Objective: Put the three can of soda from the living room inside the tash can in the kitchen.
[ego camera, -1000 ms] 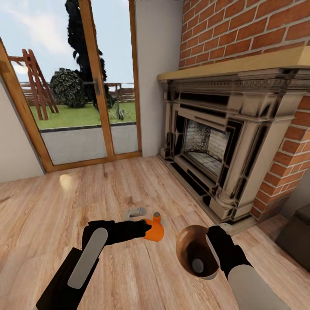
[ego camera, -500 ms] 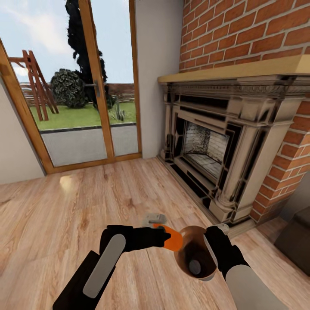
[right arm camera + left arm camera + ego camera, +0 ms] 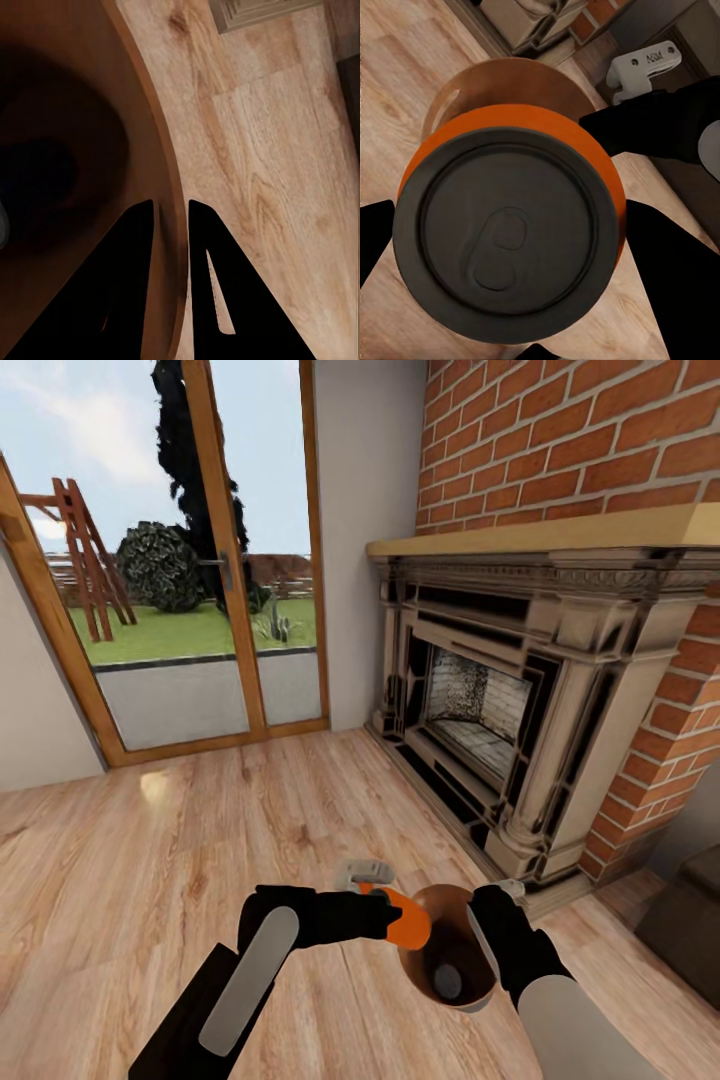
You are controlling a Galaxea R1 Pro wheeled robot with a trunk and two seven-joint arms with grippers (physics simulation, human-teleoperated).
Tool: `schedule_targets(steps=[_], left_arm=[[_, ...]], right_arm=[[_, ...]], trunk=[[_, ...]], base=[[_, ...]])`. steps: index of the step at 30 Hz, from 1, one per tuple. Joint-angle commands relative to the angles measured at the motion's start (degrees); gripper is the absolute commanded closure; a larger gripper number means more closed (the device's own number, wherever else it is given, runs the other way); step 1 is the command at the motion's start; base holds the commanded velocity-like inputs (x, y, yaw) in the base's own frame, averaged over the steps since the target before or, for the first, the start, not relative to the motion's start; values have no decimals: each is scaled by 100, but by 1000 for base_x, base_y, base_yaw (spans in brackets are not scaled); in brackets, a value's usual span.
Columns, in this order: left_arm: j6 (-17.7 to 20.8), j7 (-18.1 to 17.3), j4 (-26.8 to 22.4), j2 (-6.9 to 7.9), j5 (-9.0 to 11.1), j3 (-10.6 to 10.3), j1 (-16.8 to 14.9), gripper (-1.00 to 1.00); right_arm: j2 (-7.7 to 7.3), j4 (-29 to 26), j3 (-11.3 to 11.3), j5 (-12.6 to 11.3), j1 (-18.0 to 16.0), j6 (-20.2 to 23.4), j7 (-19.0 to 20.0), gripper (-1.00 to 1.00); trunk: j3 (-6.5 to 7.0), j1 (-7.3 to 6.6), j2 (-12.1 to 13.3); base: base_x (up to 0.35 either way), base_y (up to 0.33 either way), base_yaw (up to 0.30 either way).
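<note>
Left gripper (image 3: 385, 916) clamps soda can (image 3: 408, 920), long axis tipped toward bin | right gripper (image 3: 487, 920) pinches trash can (image 3: 440, 950) rim | can at rim, bin mouth just beside, rightward

Bare wood floor (image 3: 150, 880) lies open leftward (fireplace (image 3: 520, 700) walls the right).

The left hand (image 3: 385, 915) holds a can of soda (image 3: 408, 920) at the left rim of the tash can (image 3: 447, 950), which the right hand (image 3: 478, 930) holds by its right rim above the floor (image 3: 200, 840). Another can (image 3: 447, 982) lies in its bottom. The fireplace (image 3: 500, 730) stands behind to the right, the glass door (image 3: 170, 560) behind to the left.
</note>
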Motion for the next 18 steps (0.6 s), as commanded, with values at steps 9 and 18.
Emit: schedule_targets(steps=[9, 18], left_arm=[[0, 31, 347, -82, -54, -46, -6, 100], [-142, 41, 540, -112, -87, -471, -10, 100]], right_arm=[[109, -23, 11, 29, -2, 0, 31, 100], [296, -46, 232, 22, 2, 34, 59, 100]], trunk=[[1, 0, 0], [1, 0, 0]], base=[[0, 0, 0], [0, 0, 0]])
